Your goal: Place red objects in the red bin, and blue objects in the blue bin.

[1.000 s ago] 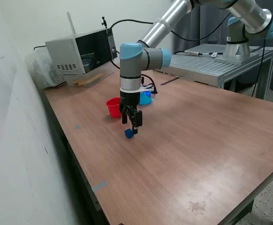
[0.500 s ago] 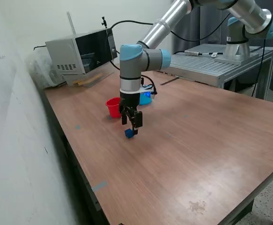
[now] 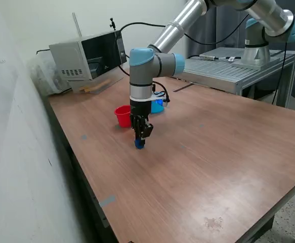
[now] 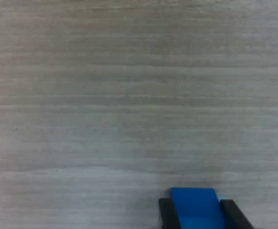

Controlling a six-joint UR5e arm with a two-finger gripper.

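— What do we see at centre frame?
— Our wooden table (image 3: pixel 213 152), the red cup (image 3: pixel 122 116) and light-blue cup (image 3: pixel 158 106) behind the arm; the gripper (image 3: pixel 139 143) pinching a dark-blue cube (image 4: pixel 196 208) on the tabletop.

Cube (image 3: pixel 139 144) on the table (image 3: pixel 213 167), between the fingers (image 4: pixel 166 212); two cups (image 3: pixel 122 116) just behind.

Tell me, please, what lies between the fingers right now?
A blue cube sits between the two black fingers, clearest in the wrist view; the gripper stands low over the table.
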